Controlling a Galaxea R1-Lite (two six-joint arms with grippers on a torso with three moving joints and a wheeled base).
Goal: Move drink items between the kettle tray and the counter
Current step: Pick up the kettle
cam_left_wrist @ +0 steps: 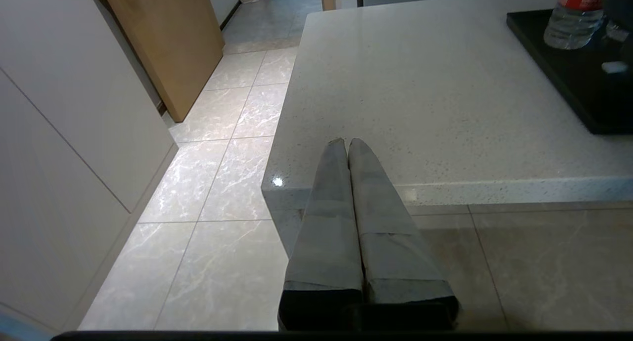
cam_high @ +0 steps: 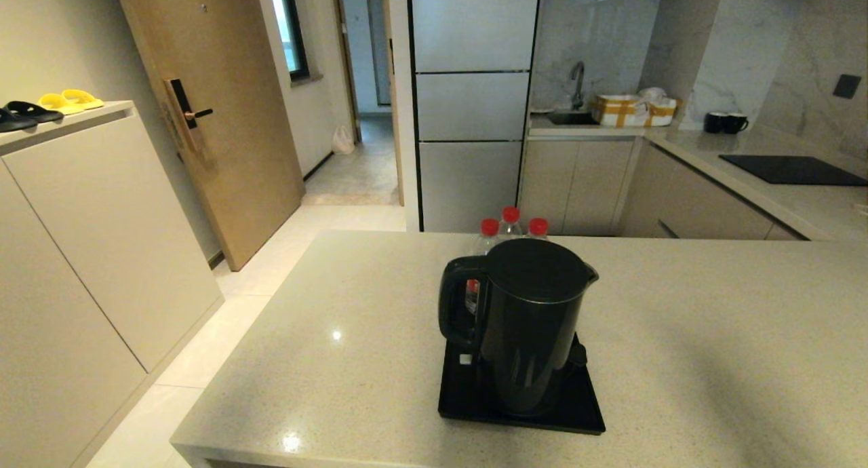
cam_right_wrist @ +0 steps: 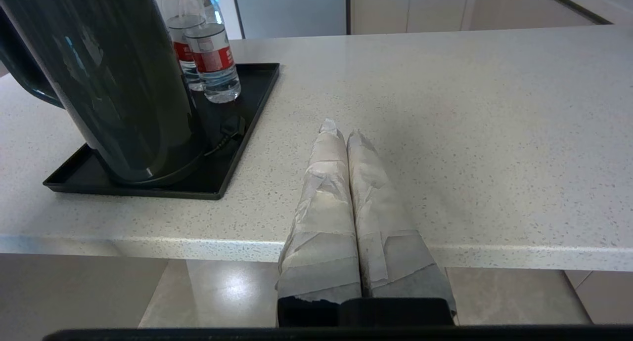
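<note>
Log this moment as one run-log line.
kettle: on tray, untouched | bottles: on tray behind kettle | left gripper: jaws shut, near counter edge | right gripper: jaws shut, beside tray

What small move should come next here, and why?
Probably open the right gripper and reach toward the kettle. The kettle stands on the kettle tray with water bottles behind it, nothing is held, and both grippers, left included, are shut near the counter edge.
</note>
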